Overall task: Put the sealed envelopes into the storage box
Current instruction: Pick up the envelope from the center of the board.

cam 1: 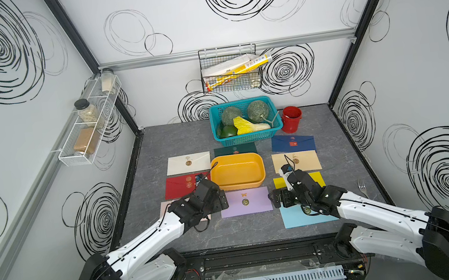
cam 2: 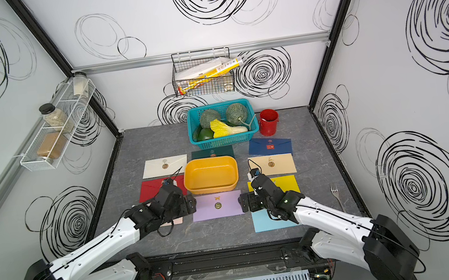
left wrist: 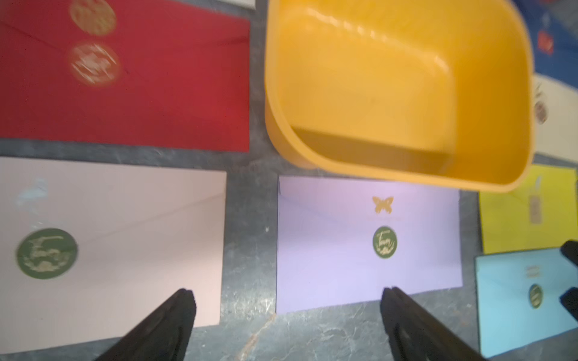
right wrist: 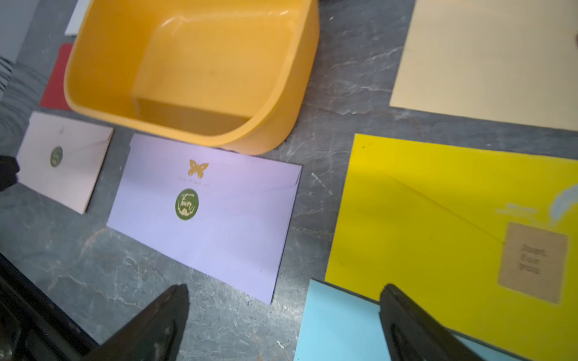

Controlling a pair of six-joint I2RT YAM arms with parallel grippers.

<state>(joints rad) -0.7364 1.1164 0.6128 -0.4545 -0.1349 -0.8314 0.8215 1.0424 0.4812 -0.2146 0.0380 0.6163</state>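
Storage box: storage box (cam 1: 236, 171) upright at mid-table (cam 1: 159, 143), its floor bare.
Far row: white envelope (cam 1: 188, 163), dark green envelope (cam 1: 234, 149) partly hidden behind the box's far rim, navy envelope (cam 1: 293, 143).
Middle row: red envelope (cam 1: 178, 186) left of the box, beige envelope (cam 1: 305, 161) right of it.
Near row: pink envelope (left wrist: 109, 234), largely under the left arm in both top views; lilac envelope (cam 1: 255, 201) just in front of the box; yellow envelope (right wrist: 438, 218) and light blue envelope (cam 1: 295, 219) on the right, edges meeting.
Left gripper (left wrist: 287, 293): fingers spread wide, one tip over the pink envelope, one over the lilac, with bare table between.
Right gripper (right wrist: 284, 289): spread wide, one tip over bare table beside the lilac, the other at the light blue–yellow seam.
Contact with paper: cannot be determined.
Other items: teal basket (cam 1: 248, 137) and red bucket (cam 1: 291, 120) at the far edge; fork (cam 1: 362, 187) near the right edge.
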